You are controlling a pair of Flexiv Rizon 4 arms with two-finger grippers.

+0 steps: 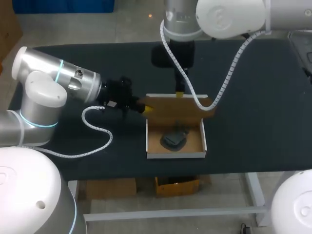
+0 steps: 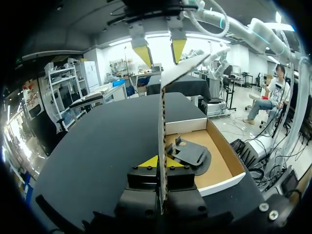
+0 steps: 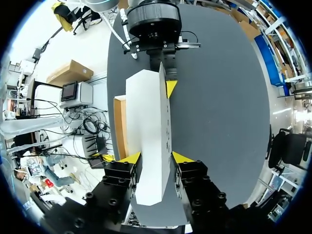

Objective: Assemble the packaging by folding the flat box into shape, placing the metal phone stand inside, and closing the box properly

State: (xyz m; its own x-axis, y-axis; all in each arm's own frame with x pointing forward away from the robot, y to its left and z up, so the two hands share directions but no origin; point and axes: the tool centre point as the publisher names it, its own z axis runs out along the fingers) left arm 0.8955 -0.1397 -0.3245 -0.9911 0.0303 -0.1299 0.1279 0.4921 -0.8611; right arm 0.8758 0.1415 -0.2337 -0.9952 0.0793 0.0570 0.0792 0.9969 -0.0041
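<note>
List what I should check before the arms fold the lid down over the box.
1. Stand inside the box: ok, it lies on the box floor.
2. Left gripper shut on the lid: ok, pinching its side edge.
3. Right gripper shut on the lid: not ok, still part open around it.
4. Lid closed: not ok, it stands upright over the rear wall.
5. Stand sits below the walls: ok, it lies flat.
</note>
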